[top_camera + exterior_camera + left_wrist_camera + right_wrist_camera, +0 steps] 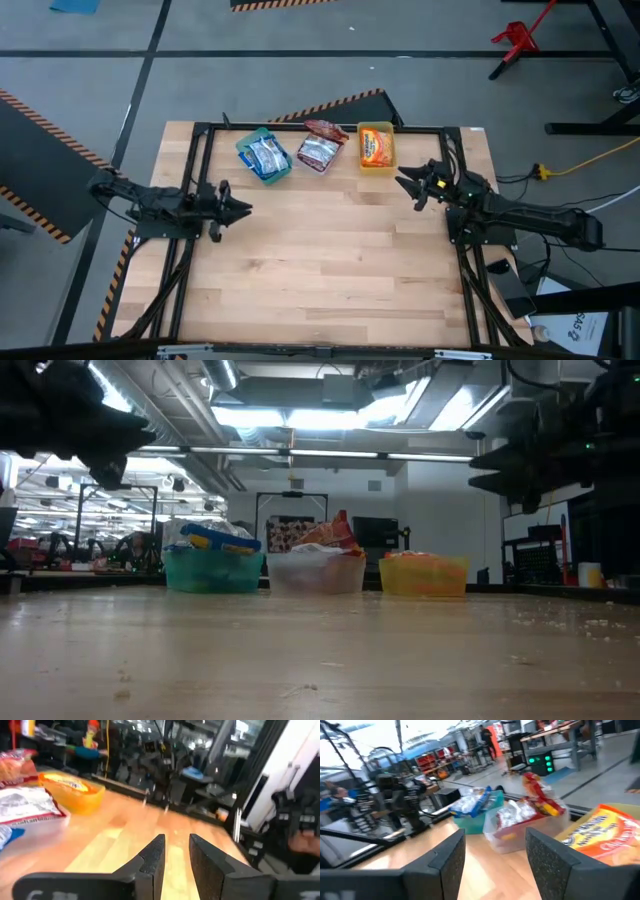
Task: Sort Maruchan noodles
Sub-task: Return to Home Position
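Three bins stand in a row near the table's far edge. The green bin (264, 158) holds blue noodle packets (470, 804), the clear bin (321, 152) holds red packets (535, 800), and the yellow bin (376, 146) holds orange packets (605, 837). My left gripper (243, 209) hovers above the table's left side, pointing right, its fingers (176, 851) a small gap apart and holding nothing. My right gripper (403, 183) hovers at the table's right side, pointing left toward the bins, open and empty (495, 850).
Bare wooden tabletop (330, 260) spreads between the two arms and toward the near edge. A black frame (300, 128) runs along the table's far edge behind the bins. Cables and gear (545, 172) lie off the table's right side.
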Tool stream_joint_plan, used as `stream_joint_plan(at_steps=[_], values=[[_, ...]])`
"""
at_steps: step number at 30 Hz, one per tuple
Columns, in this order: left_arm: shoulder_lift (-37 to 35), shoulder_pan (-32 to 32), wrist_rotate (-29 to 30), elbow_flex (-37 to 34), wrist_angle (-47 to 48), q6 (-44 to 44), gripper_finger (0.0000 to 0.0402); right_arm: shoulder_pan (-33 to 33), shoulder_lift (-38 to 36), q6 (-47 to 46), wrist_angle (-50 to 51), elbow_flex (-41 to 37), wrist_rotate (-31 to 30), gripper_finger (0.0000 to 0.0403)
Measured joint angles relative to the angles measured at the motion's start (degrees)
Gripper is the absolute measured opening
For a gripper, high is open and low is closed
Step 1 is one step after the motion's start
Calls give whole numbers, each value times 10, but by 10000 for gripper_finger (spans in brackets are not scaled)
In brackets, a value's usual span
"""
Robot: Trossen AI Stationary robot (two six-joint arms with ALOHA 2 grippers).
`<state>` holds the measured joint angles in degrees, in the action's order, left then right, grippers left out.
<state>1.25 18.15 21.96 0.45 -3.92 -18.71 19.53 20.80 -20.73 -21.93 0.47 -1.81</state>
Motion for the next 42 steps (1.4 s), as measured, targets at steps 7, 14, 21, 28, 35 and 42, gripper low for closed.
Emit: stream_joint_plan(at_steps=[7, 14, 21, 28, 35, 42], values=[[-6, 1, -31, 0, -5, 38, 82, 0, -1, 16, -15, 0, -2, 193], [-6, 0, -2, 0, -7, 41, 82, 0, -1, 29, -18, 0, -27, 193], [-6, 0, -2, 0, -7, 42, 82, 0, 0, 11, 9, 0, 13, 193], [-6, 0, -2, 0, -7, 42, 82, 0, 0, 11, 72, 0, 18, 193], [-6, 0, -1, 0, -7, 43, 82, 0, 0, 11, 131, 0, 18, 193], [-6, 0, -2, 0, -7, 42, 82, 0, 0, 11, 165, 0, 18, 193]])
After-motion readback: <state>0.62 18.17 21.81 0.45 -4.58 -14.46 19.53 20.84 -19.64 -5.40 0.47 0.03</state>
